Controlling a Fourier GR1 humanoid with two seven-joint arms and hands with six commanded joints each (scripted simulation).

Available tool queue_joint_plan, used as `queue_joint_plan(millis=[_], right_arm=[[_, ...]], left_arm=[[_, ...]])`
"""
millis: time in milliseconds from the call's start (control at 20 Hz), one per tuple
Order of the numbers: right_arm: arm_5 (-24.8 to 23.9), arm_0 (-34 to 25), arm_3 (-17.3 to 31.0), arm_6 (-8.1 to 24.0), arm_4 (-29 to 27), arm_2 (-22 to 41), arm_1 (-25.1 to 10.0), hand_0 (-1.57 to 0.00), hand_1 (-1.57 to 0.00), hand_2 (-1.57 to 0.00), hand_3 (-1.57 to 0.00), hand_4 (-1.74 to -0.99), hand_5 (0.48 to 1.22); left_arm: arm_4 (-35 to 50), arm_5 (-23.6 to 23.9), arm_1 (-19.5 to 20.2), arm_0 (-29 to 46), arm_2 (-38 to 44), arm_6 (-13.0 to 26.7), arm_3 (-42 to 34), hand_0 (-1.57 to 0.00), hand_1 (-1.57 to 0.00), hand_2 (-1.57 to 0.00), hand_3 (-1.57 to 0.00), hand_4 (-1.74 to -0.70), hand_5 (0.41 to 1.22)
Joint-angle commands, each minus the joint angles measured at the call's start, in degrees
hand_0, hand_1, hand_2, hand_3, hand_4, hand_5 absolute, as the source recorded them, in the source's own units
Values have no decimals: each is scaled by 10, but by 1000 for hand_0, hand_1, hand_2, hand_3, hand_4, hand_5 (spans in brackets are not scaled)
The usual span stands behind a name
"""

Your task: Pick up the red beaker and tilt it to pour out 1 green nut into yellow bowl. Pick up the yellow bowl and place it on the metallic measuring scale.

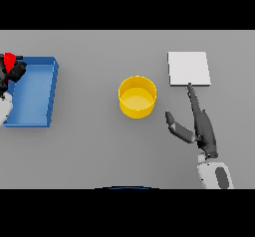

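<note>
one red beaker point(9, 59) gripped by left hand point(11, 74), one yellow bowl point(137, 97), right hand point(201, 126) fingers straight.

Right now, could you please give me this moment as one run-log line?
left hand: shut on red beaker, over blue tray | right hand: open, fingertips at scale | yellow bowl: on table, untouched

Bench point(99, 146): plain grey, no pattern. Bowl point(137, 97): yellow, paler inside. Scale point(189, 68): flat pale metallic grey, at the tips of the right hand's point(203, 126) dark fingers. Tray point(34, 91): blue. Beaker point(10, 59): red, against the left hand's point(12, 71) dark fingers. Forearms: white and grey.
</note>
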Motion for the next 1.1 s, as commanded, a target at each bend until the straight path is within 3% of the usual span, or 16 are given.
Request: queue_joint_plan(millis=[0, 150, 250, 350, 450, 600, 750, 850, 950, 1050], right_arm=[[0, -4, 5, 4, 1, 1, 2, 1, 1, 1, 1, -1021, 636], [-2, -1, 0, -3, -1, -2, 0, 1, 1, 1, 1, -1012, 634], [0, 11, -1, -13, -5, -4, -2, 1, 1, 1, 1, -1007, 635], [1, 2, -2, -4, -5, -3, -2, 1, 1, 1, 1, -1004, 635], [2, 3, 1, -5, -6, -2, 0, 1, 1, 1, 1, -1008, 635], [-1, 4, -3, -7, -2, 1, 1, 1, 1, 1, 1, -1009, 639], [-2, 6, -5, -1, 4, 2, -1, 1, 1, 1, 1, -1019, 643], [0, -6, -12, 31, 20, 3, -15, 1, 1, 1, 1, -1020, 640], [42, -29, -3, 29, 20, 13, -45, 1, 1, 1, 1, -1005, 669], [78, -77, 9, 49, 62, 36, -92, 1, 1, 1, 1, -1044, 679]], left_arm=[[-6, -3, 5, 5, -4, 4, -1, -1571, -1571, -1571, -1561, -1645, 941], [-10, -13, 16, 21, -13, 11, -27, -1571, -1543, -1501, -1470, -1275, 810], [-4, -25, 22, 33, -15, 7, -41, -1393, -1215, -1209, -1136, -1068, 749], [-1, -29, 20, 37, -18, 13, -45, -965, -796, -816, -768, -958, 696], [-7, -49, 24, 35, -30, 15, -42, -617, -509, -522, -491, -889, 666], [-15, -71, 28, 30, -43, 4, -33, -316, -260, -267, -251, -822, 657], [-17, -69, 18, 26, -41, -19, -11, -161, -133, -136, -128, -796, 649], [-20, -61, 15, 25, -42, -27, -12, -103, -85, -87, -82, -782, 651], [-23, -56, 17, 22, -40, -39, -13, -65, -54, -55, -52, -763, 657], [-15, -63, 19, 18, -36, -41, -13, -41, -34, -35, -33, -750, 661]])
